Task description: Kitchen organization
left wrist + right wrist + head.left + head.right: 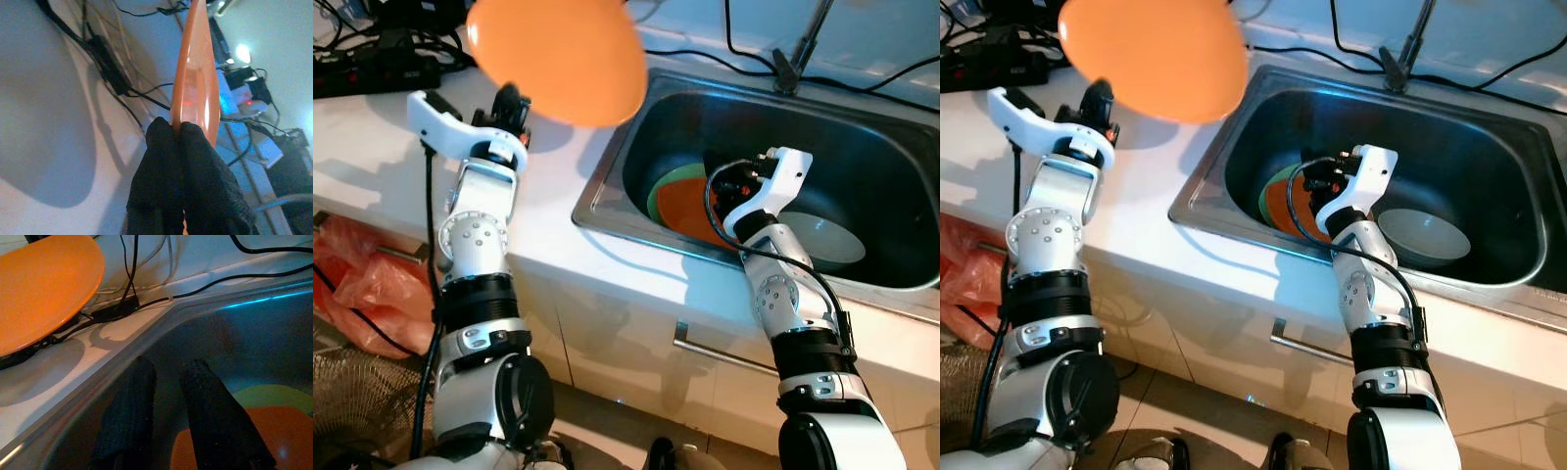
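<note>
Left gripper pinched shut on orange plate rim above counter edge, stiff, likely slippery; right gripper slightly open, empty, in sink.

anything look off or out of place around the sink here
Nothing looks spilled or broken. Black cables trail across the counter right behind the sink, an odd place for wiring. The left gripper holds an orange plate by its edge.

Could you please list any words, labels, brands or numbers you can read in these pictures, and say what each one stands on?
None can be read: the orange plate in the left claw, the dishes in the sink and the power strip carry no legible text.
</note>
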Robot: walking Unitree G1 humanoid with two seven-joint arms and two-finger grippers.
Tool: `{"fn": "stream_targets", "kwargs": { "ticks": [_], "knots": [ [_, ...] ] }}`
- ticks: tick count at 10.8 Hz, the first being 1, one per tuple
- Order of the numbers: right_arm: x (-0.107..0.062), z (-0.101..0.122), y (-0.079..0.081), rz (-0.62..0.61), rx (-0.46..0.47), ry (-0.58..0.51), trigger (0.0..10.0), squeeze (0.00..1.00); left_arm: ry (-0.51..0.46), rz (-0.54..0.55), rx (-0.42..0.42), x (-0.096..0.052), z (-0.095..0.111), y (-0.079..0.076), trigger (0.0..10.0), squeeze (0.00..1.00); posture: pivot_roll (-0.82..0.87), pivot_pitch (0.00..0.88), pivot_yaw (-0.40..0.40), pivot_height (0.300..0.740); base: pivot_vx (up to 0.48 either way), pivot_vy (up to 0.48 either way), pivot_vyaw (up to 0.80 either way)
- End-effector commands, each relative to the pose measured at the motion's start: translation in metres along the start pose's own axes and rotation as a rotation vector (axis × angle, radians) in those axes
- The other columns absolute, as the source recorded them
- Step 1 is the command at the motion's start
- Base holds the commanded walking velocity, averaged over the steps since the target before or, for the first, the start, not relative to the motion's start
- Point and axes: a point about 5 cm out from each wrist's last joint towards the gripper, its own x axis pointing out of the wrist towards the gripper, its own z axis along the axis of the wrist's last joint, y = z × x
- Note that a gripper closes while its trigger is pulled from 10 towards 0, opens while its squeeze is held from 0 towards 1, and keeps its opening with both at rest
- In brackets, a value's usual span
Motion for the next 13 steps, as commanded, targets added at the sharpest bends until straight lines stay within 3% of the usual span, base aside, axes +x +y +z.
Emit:
{"fn": "stream_targets", "kwargs": {
  "ticks": [1, 3, 4, 7, 10, 11, 12, 13],
  "knots": [
    [0.001, 0.004, -0.001, -0.002, -0.009, -0.003, 10.0, 0.0, -0.015, -0.091, 0.01, 0.0, 0.001, -0.017, 10.0, 0.0, 0.03, 0.125, -0.042, 0.74, 0.0, 0.0, 0.0],
    [0.001, 0.003, -0.001, 0.001, -0.003, -0.004, 10.0, 0.0, 0.004, -0.116, 0.023, -0.002, -0.005, -0.019, 10.0, 0.0, 0.03, 0.124, -0.04, 0.74, 0.0, 0.0, 0.0],
    [0.001, 0.004, 0.0, 0.002, 0.001, -0.005, 10.0, 1.0, 0.011, -0.12, 0.024, -0.002, -0.007, -0.02, 10.0, 0.0, 0.03, 0.123, -0.039, 0.74, 0.0, 0.0, 0.0],
    [0.002, 0.007, 0.001, 0.005, 0.031, -0.02, 10.0, 1.0, 0.106, -0.159, 0.059, -0.004, -0.027, -0.021, 10.0, 0.0, 0.02, 0.118, -0.034, 0.74, 0.0, 0.0, 0.0],
    [0.002, 0.007, 0.0, 0.0, 0.053, -0.024, 10.0, 1.0, 0.148, -0.205, 0.089, -0.006, -0.034, -0.026, 10.0, 0.0, 0.02, 0.109, -0.029, 0.74, 0.0, 0.0, 0.0],
    [0.002, 0.007, -0.001, -0.004, 0.056, -0.024, 10.0, 0.61, 0.152, -0.211, 0.098, -0.006, -0.034, -0.026, 10.0, 0.0, 0.02, 0.105, -0.028, 0.74, 0.0, 0.0, 0.0],
    [0.002, 0.007, -0.001, -0.005, 0.062, -0.025, 10.0, 0.0, 0.154, -0.215, 0.111, -0.007, -0.032, -0.025, 10.0, 0.0, 0.03, 0.102, -0.028, 0.74, 0.0, 0.0, 0.0],
    [0.003, 0.008, -0.001, -0.004, 0.074, -0.028, 10.0, 0.0, 0.155, -0.216, 0.125, -0.008, -0.031, -0.024, 10.0, 0.0, 0.03, 0.099, -0.027, 0.74, 0.0, 0.0, 0.0]
  ]
}}
